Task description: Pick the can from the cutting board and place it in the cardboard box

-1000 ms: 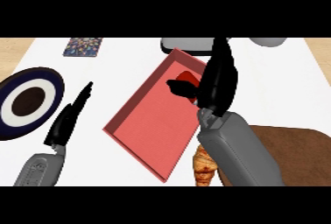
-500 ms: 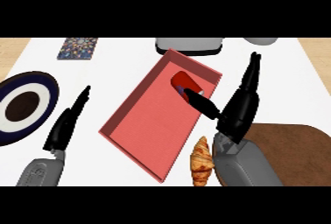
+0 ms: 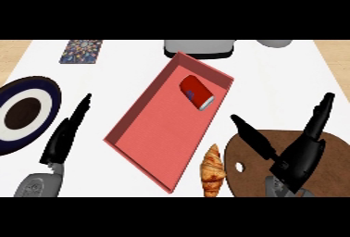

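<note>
The red can lies on its side inside the shallow red box, near the box's far end. Nothing touches it. My right hand is open above the brown cutting board at the lower right, with the thumb spread left and the fingers pointing up. It holds nothing and is well apart from the can. My left hand rests open at the lower left, fingers up, beside the box's left wall.
A croissant lies between the box and the cutting board. A dark plate with a white ring sits at the left edge. A grey appliance, a patterned mat and a grey object line the far edge.
My right hand has pulled away from the box, moving right and back over the cutting board. The can has stayed lying in the box. The left hand has hardly moved.
</note>
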### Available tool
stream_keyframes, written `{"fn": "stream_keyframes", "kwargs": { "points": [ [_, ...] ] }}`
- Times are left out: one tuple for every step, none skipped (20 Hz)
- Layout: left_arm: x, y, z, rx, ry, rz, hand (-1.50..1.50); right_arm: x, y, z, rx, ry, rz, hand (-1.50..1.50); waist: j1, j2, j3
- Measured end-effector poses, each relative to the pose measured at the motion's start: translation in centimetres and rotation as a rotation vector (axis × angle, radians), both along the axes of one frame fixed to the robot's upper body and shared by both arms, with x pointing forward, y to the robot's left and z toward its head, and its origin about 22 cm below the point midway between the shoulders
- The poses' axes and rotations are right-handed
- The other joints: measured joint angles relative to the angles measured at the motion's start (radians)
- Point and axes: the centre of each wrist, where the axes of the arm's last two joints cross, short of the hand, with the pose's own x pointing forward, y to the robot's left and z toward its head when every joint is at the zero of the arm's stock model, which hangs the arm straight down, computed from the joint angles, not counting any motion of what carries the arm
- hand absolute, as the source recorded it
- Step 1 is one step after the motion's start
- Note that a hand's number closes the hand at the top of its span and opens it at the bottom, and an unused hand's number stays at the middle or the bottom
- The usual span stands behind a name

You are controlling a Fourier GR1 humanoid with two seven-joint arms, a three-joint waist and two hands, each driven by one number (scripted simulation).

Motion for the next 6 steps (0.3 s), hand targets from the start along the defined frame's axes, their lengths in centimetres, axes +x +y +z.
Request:
{"fn": "stream_keyframes", "kwargs": {
  "points": [
    [-0.2,-0.3,0.1,0.000,-0.002,-0.001,0.00,-0.3,-0.7,-0.1,-0.001,-0.001,-0.005,-1.50,0.001,0.000,0.000],
    [-0.1,-0.5,0.2,0.001,-0.002,0.002,0.00,-0.9,-1.0,-0.8,-0.008,0.003,-0.006,-1.50,0.001,0.000,0.000],
    [0.0,-0.4,0.1,0.000,-0.004,0.001,0.00,-1.2,-1.3,-1.0,-0.006,0.005,-0.012,-1.50,0.001,0.001,0.000],
    [0.3,-0.3,0.2,0.002,-0.003,0.001,0.00,-1.8,-1.8,-1.3,-0.010,0.008,-0.009,-1.50,0.001,0.001,0.000],
    [0.7,-0.1,0.3,0.001,-0.004,0.002,0.00,-2.1,-2.4,-1.6,-0.014,0.013,-0.008,-1.50,0.000,0.001,0.000],
    [0.8,-0.7,0.3,-0.001,-0.004,0.004,0.00,-2.4,-2.8,-2.1,-0.019,0.017,-0.007,-1.50,0.001,0.001,0.000]
  ]
}}
